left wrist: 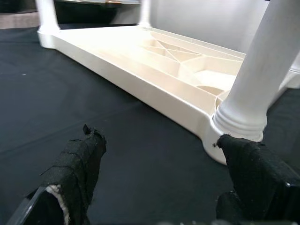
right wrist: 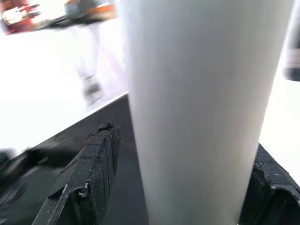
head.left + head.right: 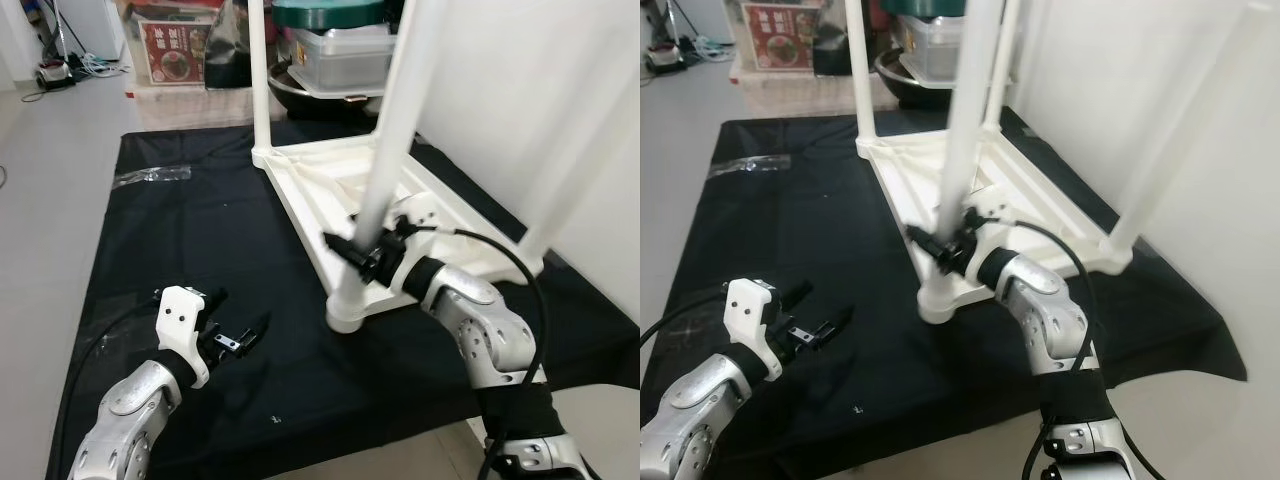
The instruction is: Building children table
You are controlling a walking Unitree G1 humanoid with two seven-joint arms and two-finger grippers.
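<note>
A white plastic children's table [image 3: 330,180] lies upside down on a black cloth [image 3: 180,230], its legs pointing up. My right gripper [image 3: 348,250] is low on the nearest leg [image 3: 388,160], just above its socket at the table's front corner. In the right wrist view its fingers [image 2: 91,173] stand either side of the leg [image 2: 197,108], open, with a gap on one side. Left of that corner my left gripper [image 3: 242,308] hovers open over the cloth, holding nothing. Its wrist view looks between the fingertips [image 1: 77,161] at the leg socket [image 1: 241,117].
A clear plastic wrapper [image 3: 150,176] lies on the cloth at the far left. Behind the table stand a red box [image 3: 175,50] and a container with a green lid [image 3: 335,40]. A white wall [image 3: 560,90] runs along the right. The cloth's near edge is by my body.
</note>
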